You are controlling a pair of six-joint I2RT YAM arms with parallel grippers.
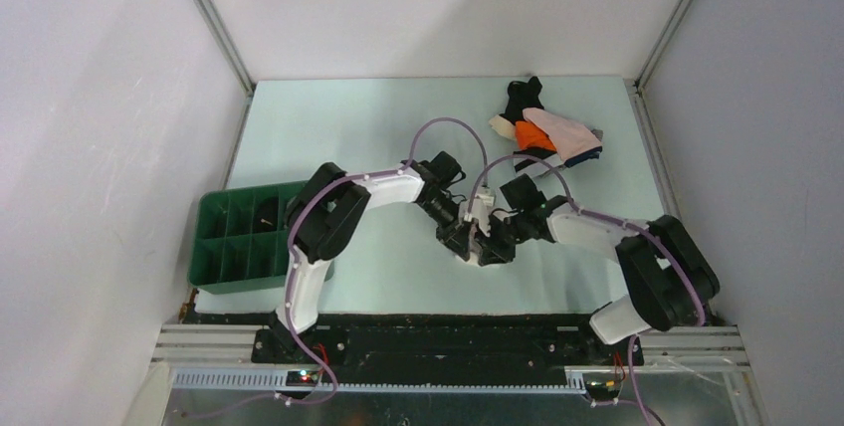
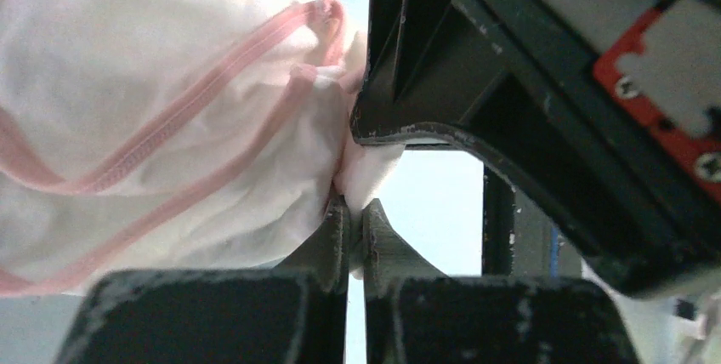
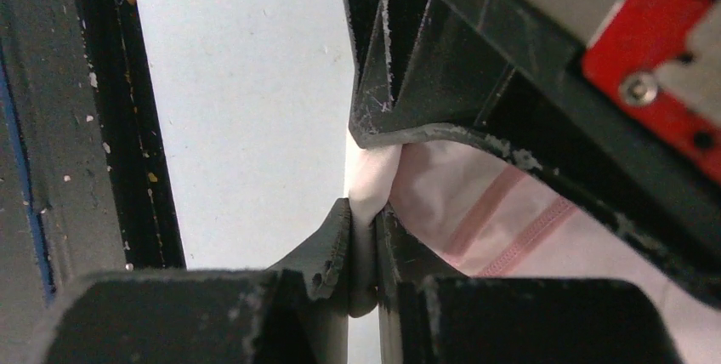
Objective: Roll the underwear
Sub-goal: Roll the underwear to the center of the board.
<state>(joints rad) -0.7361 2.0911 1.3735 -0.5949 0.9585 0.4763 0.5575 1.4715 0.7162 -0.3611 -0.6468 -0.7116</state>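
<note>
Over table (image 1: 328, 127) — left gripper (image 2: 355, 211), right gripper (image 3: 364, 215) pinch pink underwear (image 2: 170, 126), mostly hidden overhead.

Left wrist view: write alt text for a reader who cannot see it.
The left gripper is shut on a fold of white underwear with pink seams, which bunches across the left of the frame. The right gripper's finger, dark and scuffed, meets the same fold from the upper right, over the pale table.

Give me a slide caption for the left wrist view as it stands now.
Left hand shut on a bunched edge of the pale pink underwear, its pink seams showing.
</note>
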